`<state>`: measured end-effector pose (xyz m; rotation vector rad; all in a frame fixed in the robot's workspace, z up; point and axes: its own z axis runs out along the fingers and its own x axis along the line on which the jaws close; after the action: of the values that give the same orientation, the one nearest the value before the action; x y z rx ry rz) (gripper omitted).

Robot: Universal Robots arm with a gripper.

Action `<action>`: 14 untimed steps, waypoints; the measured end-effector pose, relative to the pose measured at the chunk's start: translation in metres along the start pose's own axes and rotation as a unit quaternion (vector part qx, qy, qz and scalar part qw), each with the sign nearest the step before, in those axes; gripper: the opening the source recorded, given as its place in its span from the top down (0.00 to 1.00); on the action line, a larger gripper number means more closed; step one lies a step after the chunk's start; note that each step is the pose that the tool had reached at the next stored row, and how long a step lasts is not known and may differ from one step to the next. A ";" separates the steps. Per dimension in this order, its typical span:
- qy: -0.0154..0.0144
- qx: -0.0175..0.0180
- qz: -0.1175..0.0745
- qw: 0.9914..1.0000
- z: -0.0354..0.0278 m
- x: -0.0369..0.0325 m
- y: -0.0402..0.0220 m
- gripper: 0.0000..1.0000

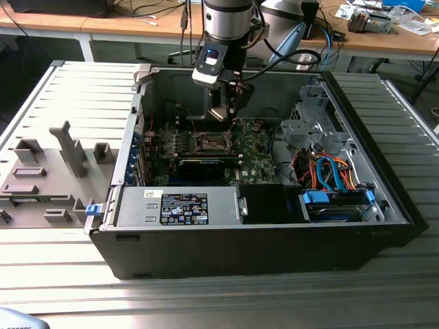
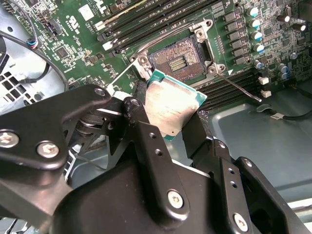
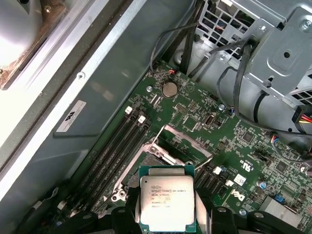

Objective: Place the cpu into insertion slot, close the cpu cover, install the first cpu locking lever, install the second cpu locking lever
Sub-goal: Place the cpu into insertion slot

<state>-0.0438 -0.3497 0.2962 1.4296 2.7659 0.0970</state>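
Note:
The cpu (image 3: 167,202), a flat square chip with a pale metal top and a green edge, is held between my gripper's black fingers (image 2: 141,127) in both wrist views. My gripper (image 1: 223,110) hangs inside the open computer case, shut on the chip (image 2: 170,109). The chip sits a little above and to one side of the insertion slot (image 2: 179,59), a dark square socket with a silver rim on the green board. The slot (image 1: 211,142) lies bare under the gripper. The cpu cover (image 3: 187,144) stands swung open beyond the slot. A thin locking lever (image 2: 239,87) sticks out, unlatched.
Long black memory slots (image 2: 161,19) flank the socket. A black card (image 1: 206,164) lies just in front of it, with the power supply (image 1: 182,205) nearer. The metal drive cage (image 1: 309,130) and coloured cables (image 1: 329,171) fill the exterior view's right. A grey fixture (image 1: 55,171) lies outside the case.

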 end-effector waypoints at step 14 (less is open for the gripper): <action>-0.002 0.001 0.010 1.000 0.0009 0.0000 -0.0001 0.46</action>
<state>-0.0438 -0.3497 0.2953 1.4557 2.7501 0.0923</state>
